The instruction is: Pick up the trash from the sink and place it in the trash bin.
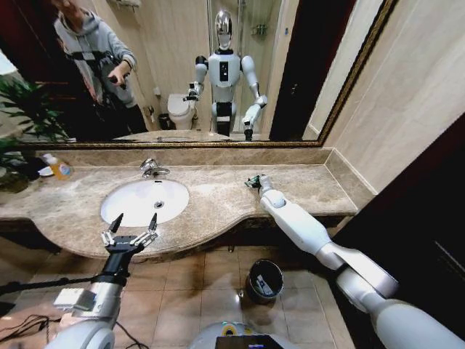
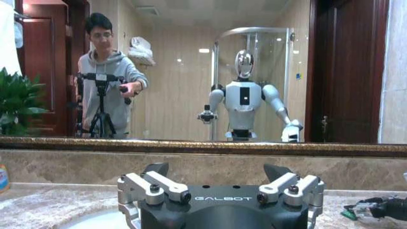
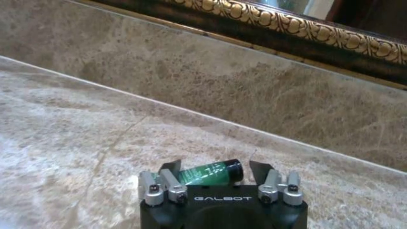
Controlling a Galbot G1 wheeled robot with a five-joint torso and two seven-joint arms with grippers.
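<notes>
A small green-and-black tube of trash (image 3: 210,172) lies on the beige marble countertop (image 1: 218,200), to the right of the white oval sink (image 1: 131,207). My right gripper (image 3: 215,167) is lowered onto the counter around it, open, with a finger on each side of the tube; the same gripper (image 1: 253,182) shows near the back wall. My left gripper (image 1: 129,231) hovers open and holding nothing over the counter's front edge, just in front of the sink. The dark round trash bin (image 1: 263,280) stands on the tiled floor below the counter.
A chrome faucet (image 1: 152,169) stands behind the basin. An orange-labelled soap bottle (image 1: 58,169) and a green plant (image 1: 18,123) are at the far left. A framed mirror (image 3: 286,24) runs along the wall. A dark door (image 1: 421,218) closes the right side.
</notes>
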